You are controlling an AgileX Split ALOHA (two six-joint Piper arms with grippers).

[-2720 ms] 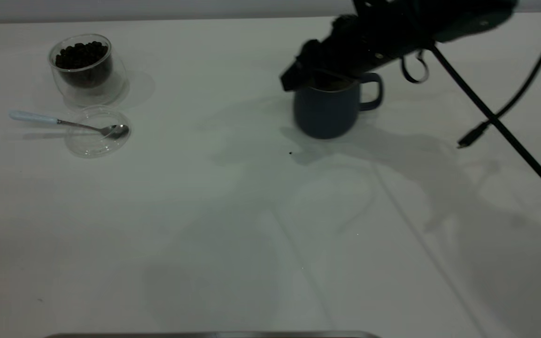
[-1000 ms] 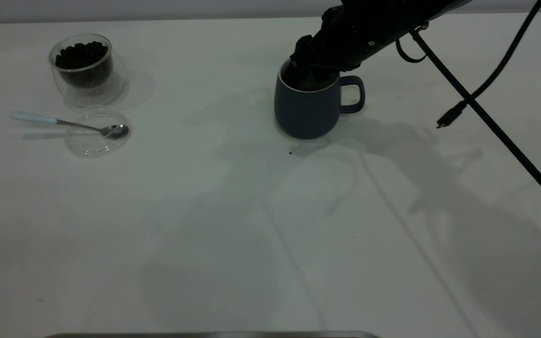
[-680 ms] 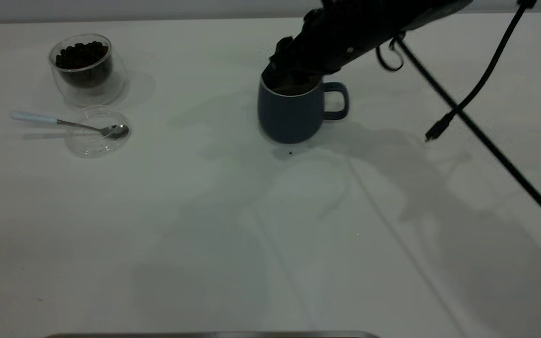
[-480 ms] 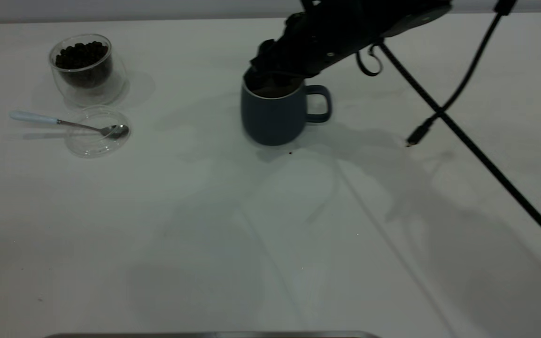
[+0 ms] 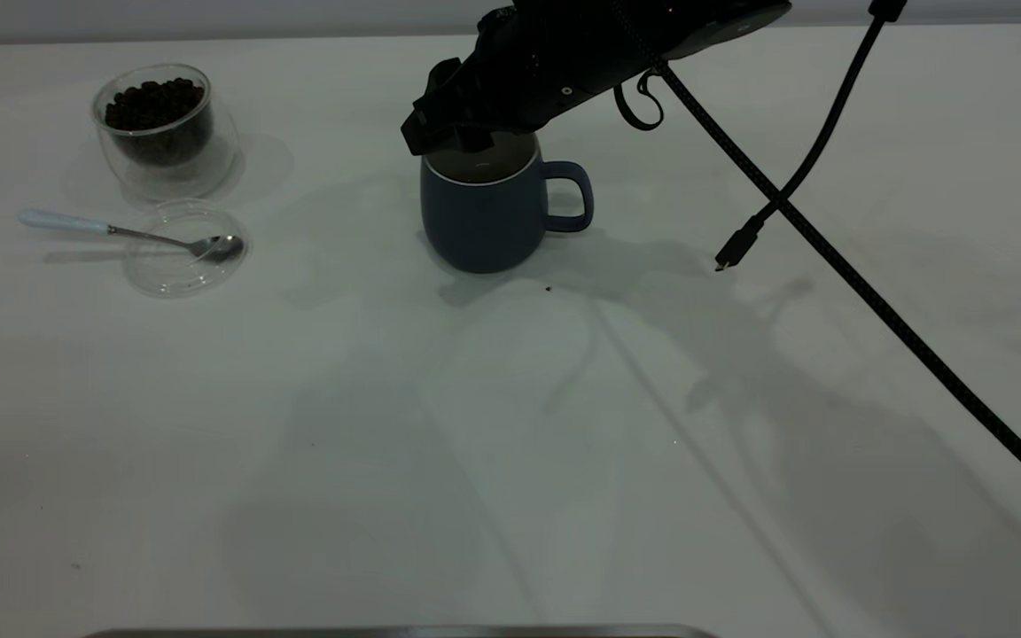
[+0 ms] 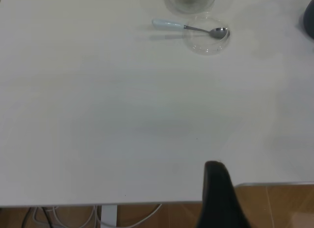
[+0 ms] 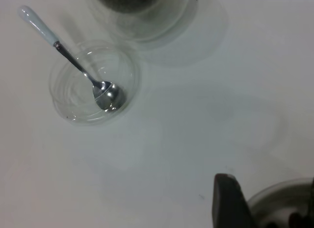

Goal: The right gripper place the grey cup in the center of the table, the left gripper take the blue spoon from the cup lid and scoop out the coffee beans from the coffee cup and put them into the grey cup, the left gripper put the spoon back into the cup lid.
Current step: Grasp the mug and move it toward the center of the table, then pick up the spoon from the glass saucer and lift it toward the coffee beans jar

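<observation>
Right now my right end effector (image 5: 462, 133) is sitting at the rim of the grey cup (image 5: 479, 217), reaching in from the far right side of the tabletop (image 5: 510, 443) with one finger (image 7: 226, 201) hanging outside the rim and the other down at the cup's mouth, so they're part open around the cup's wall. That cup is standing upright near the far middle of the tabletop, its loop handle pointing toward my right side. My braided black cable (image 5: 847, 266) is slanting down across the right half of the scene, and a loose plug (image 5: 728, 255) is dangling off to the right of the cup. A tiny dark speck (image 5: 549, 288) is lying on the tabletop just in front of the cup.

Over on the far left, the coffee cup (image 5: 159, 128) is standing full of coffee beans (image 5: 153, 99). Just in front of it the cup lid (image 5: 183, 248) is lying flat, and the blue spoon (image 5: 125, 232) is resting with its metal bowl inside the lid and its pale blue handle sticking out over the lid's edge, away from the grey cup.

My left end effector (image 6: 218, 198) is hanging back over the near edge of the tabletop, well apart from everything; only one dark finger is showing, but the end effector is open.
</observation>
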